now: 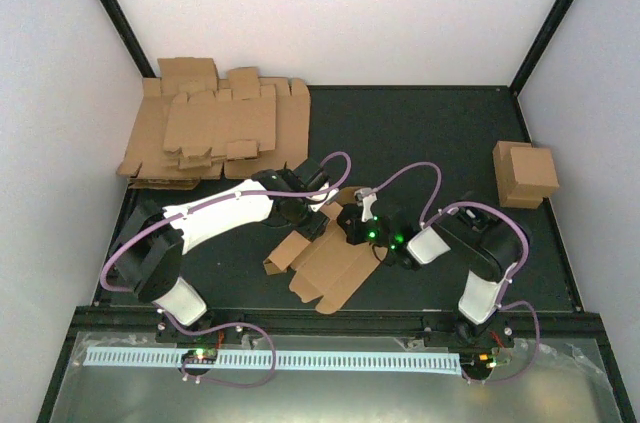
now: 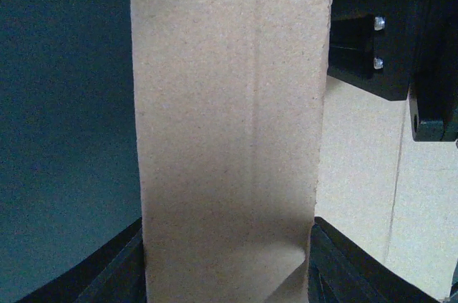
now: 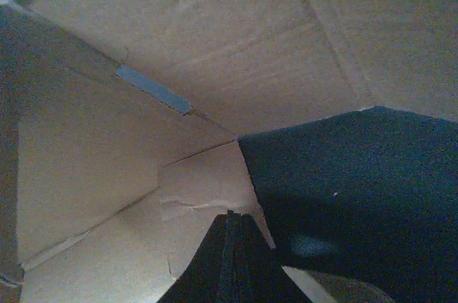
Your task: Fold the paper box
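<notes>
the paper box [image 1: 335, 268] – a plain brown die-cut cardboard blank, partly folded, with flaps and tabs spread out – lies near the middle of the dark counter [image 1: 430, 133], a little toward 6 o'clock. both arms reach in over its 12 o'clock edge.

the left gripper [image 2: 225, 274] comes in from 8 o'clock. in the left wrist view a tall cardboard panel of the paper box stands upright between its jaws. they are partly spread, and one black finger [image 2: 114, 274] sits against the panel's left edge while the other sits against its right edge, so the jaws pinch the panel across its width. more of the flat cardboard lies behind the panel at 3 o'clock.

the right gripper [image 3: 230, 246] comes in from 4 o'clock. its jaws are pressed together into one dark tip with nothing visible between them. in the right wrist view that tip sits low against the creased inner cardboard, with raised panels of the paper box above it and to its left – whether it touches the cardboard cannot be told.

a pile of flat brown cardboard blanks [image 1: 215, 128] sits at the counter's 10 o'clock corner, well apart from the paper box. small folded brown cardboard boxes [image 1: 525, 173] stand at the 2 o'clock edge.
</notes>
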Controlling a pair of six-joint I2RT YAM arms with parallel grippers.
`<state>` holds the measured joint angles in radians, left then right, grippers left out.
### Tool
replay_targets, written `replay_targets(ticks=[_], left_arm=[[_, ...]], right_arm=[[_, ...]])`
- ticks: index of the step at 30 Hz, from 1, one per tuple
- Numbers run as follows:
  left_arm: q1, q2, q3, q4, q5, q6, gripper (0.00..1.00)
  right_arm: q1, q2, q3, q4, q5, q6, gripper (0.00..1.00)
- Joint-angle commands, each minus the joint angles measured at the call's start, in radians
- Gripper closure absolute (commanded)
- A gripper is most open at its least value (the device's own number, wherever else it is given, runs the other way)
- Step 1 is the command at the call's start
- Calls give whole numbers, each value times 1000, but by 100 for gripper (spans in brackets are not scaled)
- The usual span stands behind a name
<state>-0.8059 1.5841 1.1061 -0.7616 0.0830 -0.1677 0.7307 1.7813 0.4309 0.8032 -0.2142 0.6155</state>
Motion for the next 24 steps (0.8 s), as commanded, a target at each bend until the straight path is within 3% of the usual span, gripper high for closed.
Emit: replay_targets(ticks=[1,8,15,24], left_arm=[[3,-7,-7,30,41,-5,45],[5,-7,-3,28,35,-3,45],[11,-13,-2,19,24,5,45],[14,-16,9,13,35,16,45]], right_arm=[[32,29,14,-1,-51,-17,98],[50,57,15,-58,-1,8,98],[49,-95,-46,-132,154,-8,98],[48,-195,-75,-148,167,16,98]])
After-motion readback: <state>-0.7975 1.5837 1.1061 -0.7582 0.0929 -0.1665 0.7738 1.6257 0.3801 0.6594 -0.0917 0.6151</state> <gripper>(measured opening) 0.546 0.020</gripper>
